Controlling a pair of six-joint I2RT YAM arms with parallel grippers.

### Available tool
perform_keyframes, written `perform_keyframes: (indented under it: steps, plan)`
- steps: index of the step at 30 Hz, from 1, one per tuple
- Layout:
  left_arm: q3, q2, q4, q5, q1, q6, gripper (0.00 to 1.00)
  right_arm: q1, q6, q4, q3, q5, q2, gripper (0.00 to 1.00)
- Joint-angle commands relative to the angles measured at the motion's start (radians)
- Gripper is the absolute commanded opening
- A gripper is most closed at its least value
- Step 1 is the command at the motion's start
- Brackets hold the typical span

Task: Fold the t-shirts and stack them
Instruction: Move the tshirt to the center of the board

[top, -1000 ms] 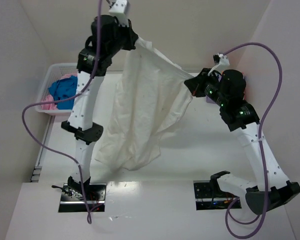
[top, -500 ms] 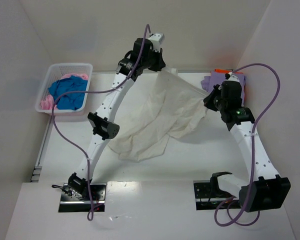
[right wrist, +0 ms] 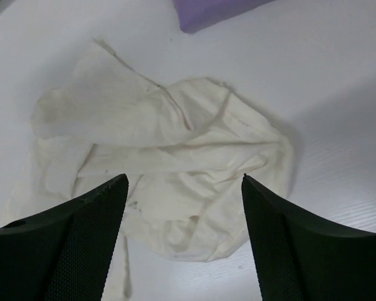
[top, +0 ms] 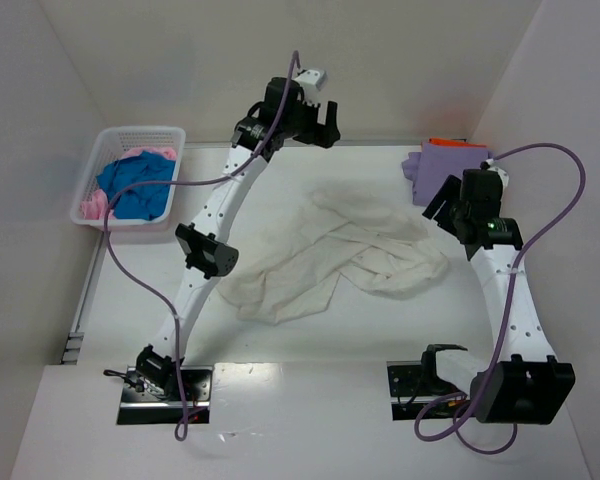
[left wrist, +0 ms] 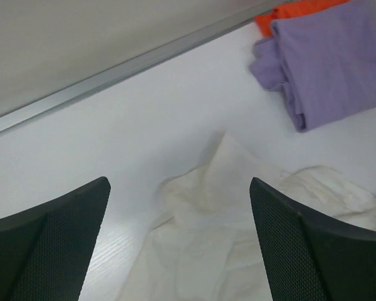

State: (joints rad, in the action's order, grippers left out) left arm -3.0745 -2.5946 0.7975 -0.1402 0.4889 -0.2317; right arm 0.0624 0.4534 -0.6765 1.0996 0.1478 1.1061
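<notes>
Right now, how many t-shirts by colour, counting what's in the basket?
Cream-white t-shirt, crumpled: 1
Lavender t-shirt, folded: 1
Orange t-shirt, under the lavender one: 1
Blue t-shirt, in the basket: 1
Pink t-shirt, in the basket: 1
Total: 5 visible

The top external camera looks down from high above and behind the arm bases, far enough back to take in the whole tabletop (top: 380, 320). The left wrist camera looks close past the left end effector (left wrist: 178, 185) toward the tabletop's far edge, while the right wrist camera looks steeply down past the right end effector (right wrist: 183, 182). All three views share the cream-white t-shirt (top: 350, 250) and the lavender-purple t-shirt (top: 450, 162).
</notes>
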Motion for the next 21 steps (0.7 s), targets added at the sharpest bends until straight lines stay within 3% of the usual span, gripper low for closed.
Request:
perform_keyframes:
  steps: [1,6,8,12,13,14,15,21]
  plan:
    - [-0.021,0.158,0.177,0.25,-0.032,0.026,1.0,-0.001,-0.018,0.003,0.057,-0.043,-0.011,0.83]
    - [0.189,0.286,0.333,0.49,-0.056,-0.023,1.0,-0.001,-0.03,0.074,0.117,-0.146,0.032,0.87]
    - [0.354,0.379,0.324,0.548,-0.065,-0.032,1.0,-0.001,-0.041,0.13,0.138,-0.212,0.069,0.87]
    - [0.72,0.612,0.116,0.519,-0.075,-0.023,1.0,-0.024,-0.073,0.176,0.23,-0.278,0.162,0.87]
    - [0.819,0.739,0.058,0.502,-0.084,-0.023,1.0,-0.024,-0.073,0.202,0.244,-0.278,0.178,0.87]
    - [0.997,0.798,-0.046,0.431,-0.102,-0.023,1.0,-0.035,-0.085,0.218,0.253,-0.287,0.201,0.89]
    - [1.07,0.891,-0.082,0.398,-0.111,-0.023,1.0,-0.035,-0.096,0.235,0.264,-0.303,0.21,0.91]
    - [1.45,1.056,-0.142,0.372,-0.145,-0.129,1.0,-0.053,-0.162,0.299,0.304,-0.375,0.357,0.93]
